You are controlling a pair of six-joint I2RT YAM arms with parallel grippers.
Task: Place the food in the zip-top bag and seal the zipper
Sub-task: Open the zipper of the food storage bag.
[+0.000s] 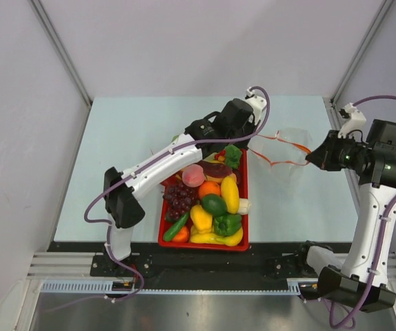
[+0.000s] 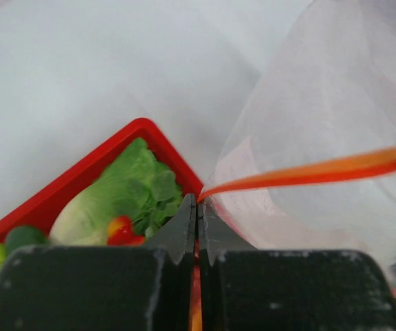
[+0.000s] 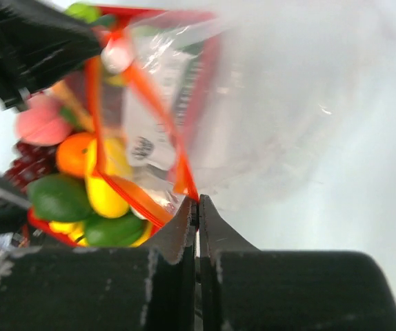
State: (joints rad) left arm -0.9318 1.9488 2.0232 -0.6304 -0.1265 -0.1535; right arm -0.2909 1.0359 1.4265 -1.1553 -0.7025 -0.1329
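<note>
Left gripper (image 2: 196, 207) and right gripper (image 3: 198, 207) clamp the zipper (image 2: 308, 172); overhead shows it slung between.

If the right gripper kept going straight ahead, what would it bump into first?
The zip-top bag: the right gripper pinches its zipper. Beyond it probably lies the red tray.

A red tray (image 2: 81, 165) holding green lettuce (image 2: 122, 189) sits on the pale table (image 1: 115, 152)
</note>
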